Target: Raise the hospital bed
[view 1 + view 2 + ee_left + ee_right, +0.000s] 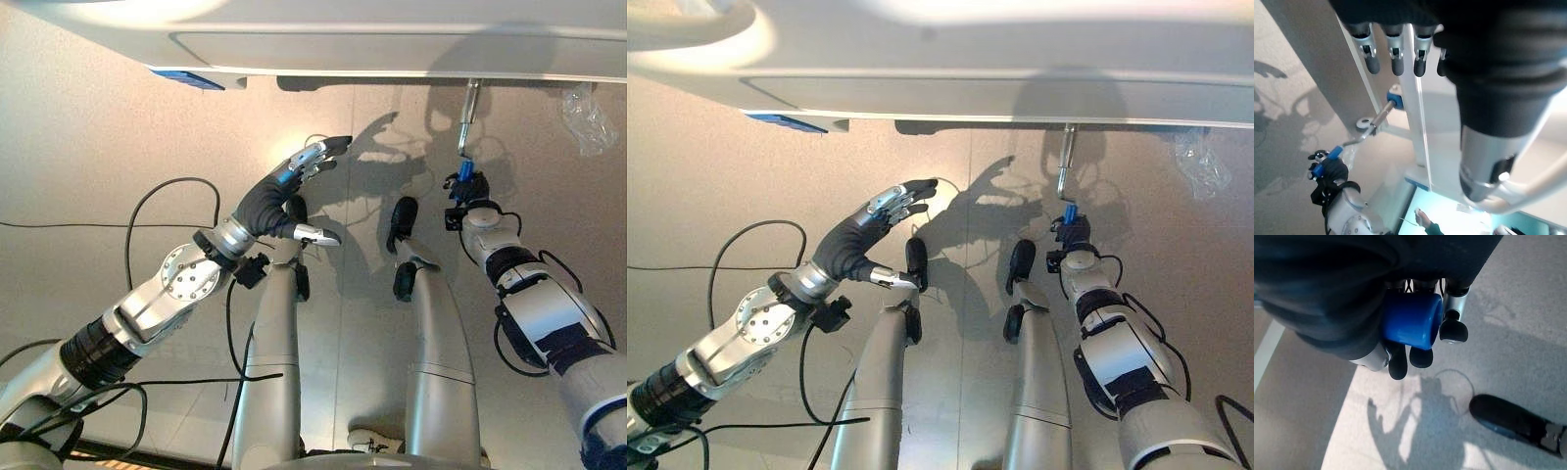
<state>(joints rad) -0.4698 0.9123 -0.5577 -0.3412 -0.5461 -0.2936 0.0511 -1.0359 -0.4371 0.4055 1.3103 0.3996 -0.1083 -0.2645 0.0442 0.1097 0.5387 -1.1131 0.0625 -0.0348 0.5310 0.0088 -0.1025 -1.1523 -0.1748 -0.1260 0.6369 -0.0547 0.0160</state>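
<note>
The blue handle (1413, 325) of the metal crank (470, 113), which hangs from the hospital bed's (392, 44) lower edge, is gripped by the right hand (468, 196), fingers curled round it. The left hand (294, 176) is held released above the floor (78, 147), fingers straight.

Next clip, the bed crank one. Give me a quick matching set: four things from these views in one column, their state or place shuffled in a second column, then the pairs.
Things:
1. left hand
2. right hand
3. crank handle
4. bed frame

States or places:
A. blue, inside curled fingers
B. open, fingers straight, holding nothing
C. pale panel across the top of the eye views
D. closed round the blue grip at the end of the metal crank

Pairs: 1-B, 2-D, 3-A, 4-C
</note>
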